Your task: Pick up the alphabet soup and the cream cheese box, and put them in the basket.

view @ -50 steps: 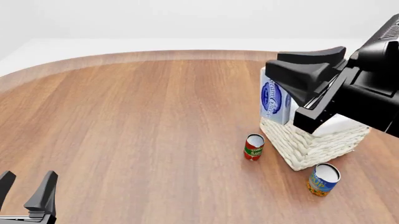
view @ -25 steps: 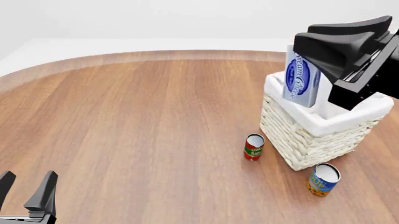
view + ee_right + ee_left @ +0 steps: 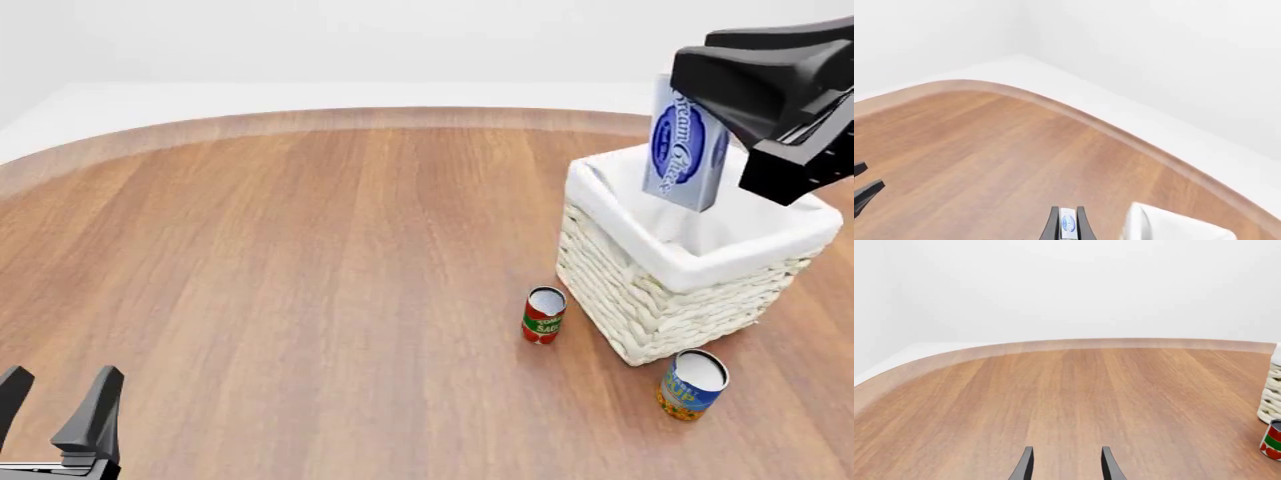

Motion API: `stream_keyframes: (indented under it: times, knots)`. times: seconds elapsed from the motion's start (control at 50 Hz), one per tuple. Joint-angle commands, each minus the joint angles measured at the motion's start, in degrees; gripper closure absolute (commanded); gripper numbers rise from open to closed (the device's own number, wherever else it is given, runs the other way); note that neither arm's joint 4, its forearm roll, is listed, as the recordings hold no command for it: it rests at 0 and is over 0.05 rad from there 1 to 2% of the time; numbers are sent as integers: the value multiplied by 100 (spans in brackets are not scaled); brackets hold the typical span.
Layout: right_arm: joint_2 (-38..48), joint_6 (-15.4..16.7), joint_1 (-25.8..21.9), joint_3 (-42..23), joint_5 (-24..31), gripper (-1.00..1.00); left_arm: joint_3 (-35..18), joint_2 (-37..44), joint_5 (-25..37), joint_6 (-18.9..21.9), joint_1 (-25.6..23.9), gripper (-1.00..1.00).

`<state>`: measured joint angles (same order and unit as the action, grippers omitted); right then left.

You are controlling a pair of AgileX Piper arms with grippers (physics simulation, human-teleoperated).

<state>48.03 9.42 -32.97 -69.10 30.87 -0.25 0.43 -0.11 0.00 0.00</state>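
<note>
The cream cheese box (image 3: 686, 145) hangs upright over the basket (image 3: 654, 300), held edge-on in my right gripper (image 3: 714, 95), which is shut on it. In the right wrist view the cream cheese box (image 3: 1067, 226) shows as a thin white and blue strip between the black fingers (image 3: 1052, 225), with a corner of the basket's white lining (image 3: 1167, 226) beside it. The alphabet soup (image 3: 691, 384), a blue can with orange marks, stands on the table just in front of the basket. My left gripper (image 3: 60, 415) rests open at the near left, its fingers (image 3: 1024, 467) empty over bare wood.
A red-and-green can (image 3: 542, 315) stands close to the basket's left front corner; the red-and-green can (image 3: 1272, 440) also shows in the left wrist view beside the basket's woven wall (image 3: 1271, 400). The round wooden table (image 3: 294, 280) stretches wide to the left.
My right gripper has risen and moved right with the cream cheese box, from low beside the basket's left wall to above its opening. The left arm has not moved.
</note>
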Motion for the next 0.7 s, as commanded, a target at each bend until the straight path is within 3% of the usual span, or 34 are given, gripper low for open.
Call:
stream_keyframes:
  times: [0.02, 0.7]
  knots:
    - [31, -49, 279, -10, 18, 100, 0, 0, 0, 0, 0, -100]
    - [271, -25, 1158, 114, 0, 100, 0, 0, 0, 0, 0, -100]
